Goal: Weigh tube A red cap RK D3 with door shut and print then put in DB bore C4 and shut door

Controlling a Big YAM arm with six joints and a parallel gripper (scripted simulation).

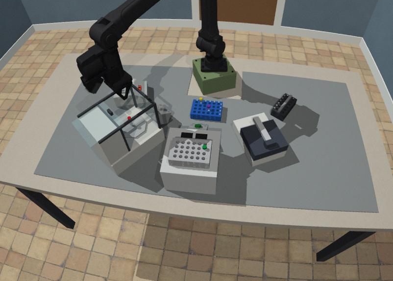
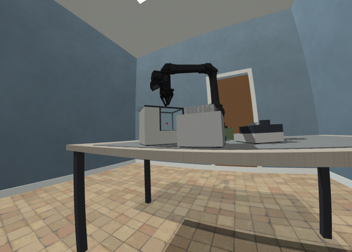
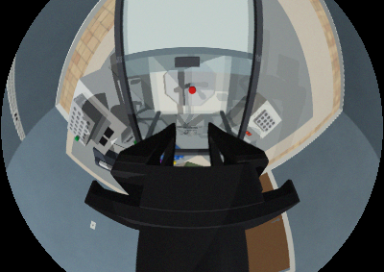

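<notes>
The pincer, parted and gripping nothing, hangs above the open balance, near the surface's robot-right edge. Inside, tube A stands upright, apparently on the pan, its foot poorly resolved.

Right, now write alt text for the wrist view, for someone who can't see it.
Open, empty jaws hang over the balance's glass box. Inside, red-capped tube A stands on the pan. The door is slid back, leaving the near part of the top open.
</notes>
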